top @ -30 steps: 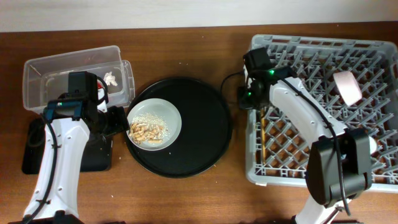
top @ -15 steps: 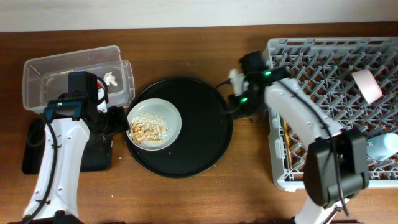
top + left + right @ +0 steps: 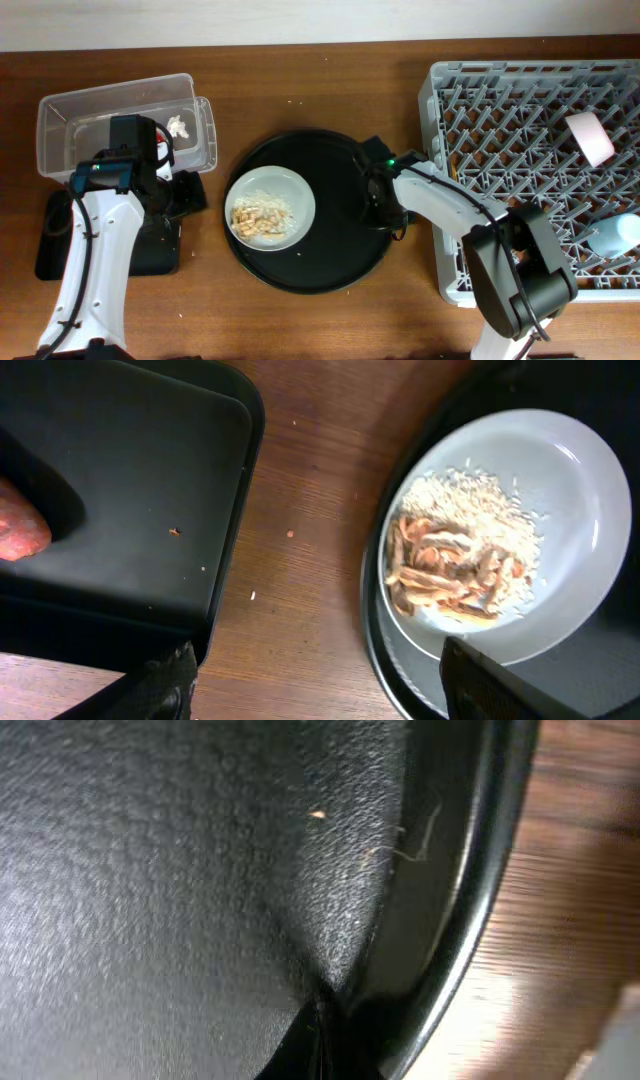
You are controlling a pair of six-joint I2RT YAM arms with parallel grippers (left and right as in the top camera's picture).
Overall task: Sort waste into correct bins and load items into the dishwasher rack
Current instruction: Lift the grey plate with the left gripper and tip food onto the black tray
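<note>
Pale grey-green and round, the plate [image 3: 296,192] lies flat, face up, in the left half of the round black tray [image 3: 335,250], with beige food scraps [image 3: 258,217] heaped on its left side. The left pincer [image 3: 310,675] hangs just left of that tray, fingers [image 3: 165,682] apart. The right pincer [image 3: 385,205] sits at its right rim, fingers closed.

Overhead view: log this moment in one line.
left gripper: open, between black bin and plate | right gripper: at round tray's right rim, closed | plate: on tray, scraps on it
</note>
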